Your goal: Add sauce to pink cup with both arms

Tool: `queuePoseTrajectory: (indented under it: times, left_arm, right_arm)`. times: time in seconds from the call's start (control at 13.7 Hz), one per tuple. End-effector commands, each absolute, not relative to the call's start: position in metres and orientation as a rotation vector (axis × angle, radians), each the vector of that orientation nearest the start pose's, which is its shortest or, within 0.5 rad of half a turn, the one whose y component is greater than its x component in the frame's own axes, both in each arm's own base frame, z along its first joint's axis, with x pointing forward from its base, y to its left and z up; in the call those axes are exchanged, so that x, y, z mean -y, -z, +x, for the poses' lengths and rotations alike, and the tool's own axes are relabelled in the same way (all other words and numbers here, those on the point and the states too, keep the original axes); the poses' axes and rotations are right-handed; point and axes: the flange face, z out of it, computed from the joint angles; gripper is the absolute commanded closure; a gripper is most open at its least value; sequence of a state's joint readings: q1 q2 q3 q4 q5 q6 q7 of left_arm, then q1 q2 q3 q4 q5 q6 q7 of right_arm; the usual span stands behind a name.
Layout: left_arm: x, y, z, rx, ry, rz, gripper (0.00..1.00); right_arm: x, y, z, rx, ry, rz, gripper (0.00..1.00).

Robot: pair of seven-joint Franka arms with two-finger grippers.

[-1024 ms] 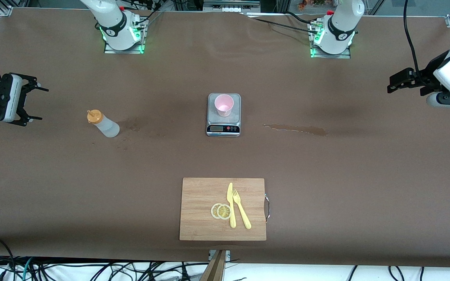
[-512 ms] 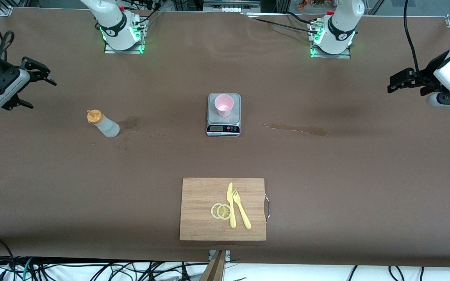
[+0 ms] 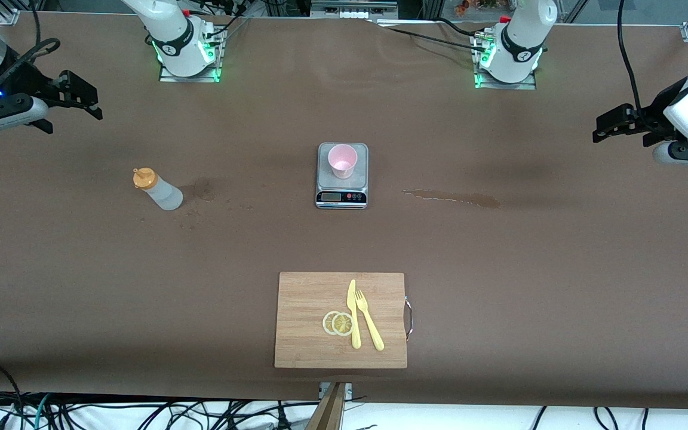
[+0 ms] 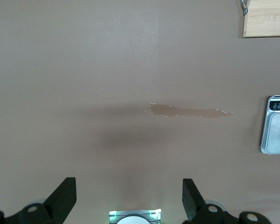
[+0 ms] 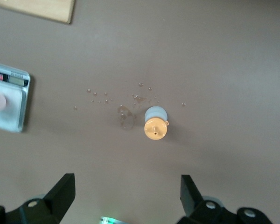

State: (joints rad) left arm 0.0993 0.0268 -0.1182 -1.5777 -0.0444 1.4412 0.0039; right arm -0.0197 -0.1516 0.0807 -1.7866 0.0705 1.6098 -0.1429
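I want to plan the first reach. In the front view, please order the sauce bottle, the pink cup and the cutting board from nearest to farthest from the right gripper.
From the open right gripper:
1. Sauce bottle, toward the right arm's end.
2. Pink cup, on the scale at mid-table.
3. Cutting board, nearest the front camera.

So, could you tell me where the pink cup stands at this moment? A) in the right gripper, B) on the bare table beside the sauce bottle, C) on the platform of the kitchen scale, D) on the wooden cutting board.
C: the pink cup stands upright on the platform of the kitchen scale, apart from the sauce bottle, and no gripper touches it.
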Motion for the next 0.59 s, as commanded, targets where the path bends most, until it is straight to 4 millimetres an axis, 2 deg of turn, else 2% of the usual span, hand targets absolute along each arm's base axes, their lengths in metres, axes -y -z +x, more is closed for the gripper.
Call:
queuePoseTrajectory:
  times: [0.0,0.51]
  left_arm:
    - [0.0136,-0.6032,0.5488,-0.023,-0.262,-3.181,0.00]
    - [0.0128,-0.6016,0.5491,-0.025,-0.267,-3.181,0.00]
  right_arm:
    - [-0.0377,-0.6114,0.4959,0.209,-0.024,-3.100,0.00]
    - [-0.0309,-0.6181,0.4922,0.192,-0.005,-3.135,0.00]
